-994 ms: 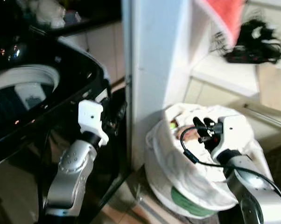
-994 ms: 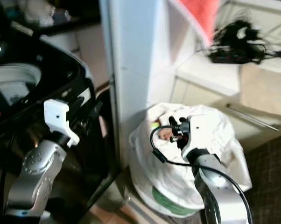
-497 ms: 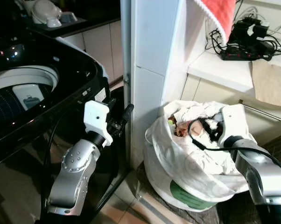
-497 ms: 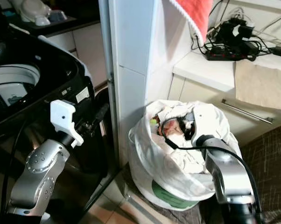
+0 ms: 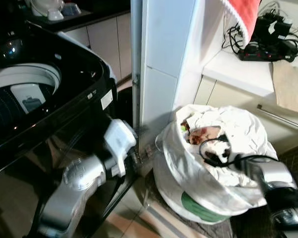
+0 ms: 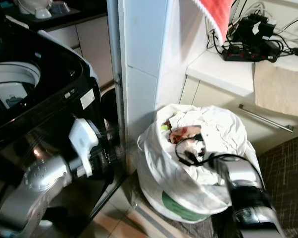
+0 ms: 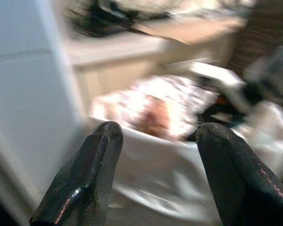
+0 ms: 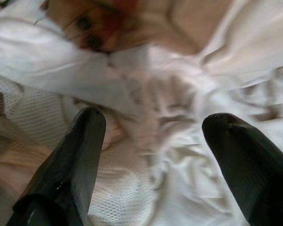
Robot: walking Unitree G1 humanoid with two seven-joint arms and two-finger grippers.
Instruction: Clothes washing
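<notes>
White laundry [image 5: 223, 130] filled a bag [image 5: 188, 173] on the floor beside a tiled pillar [image 5: 164, 74], where the right gripper [image 8: 151, 155] reached in, fingers spread. The left gripper [image 7: 155, 150], also spread, hung beside the black top-loading washing machine [image 5: 50, 94].

A white tiled pillar [image 5: 161, 54] stands at the centre of the head views, and at 1 o'clock from it a white countertop shelf [image 5: 238, 74] carries a black power strip with a tangle of black cables [image 5: 268, 42] at its rear. A red cloth with a white edge [image 5: 243, 17] hangs down at 12 o'clock above the shelf, a beige cloth [image 5: 290, 82] lies on the shelf at 2 o'clock, and a metal bar handle [image 6: 265, 118] runs along the cream cabinet front [image 6: 223, 99] below it. At 10 o'clock, white dishes [image 5: 47, 7] sit on a dark counter [image 5: 97, 12] above white cabinet doors [image 5: 107, 44].
</notes>
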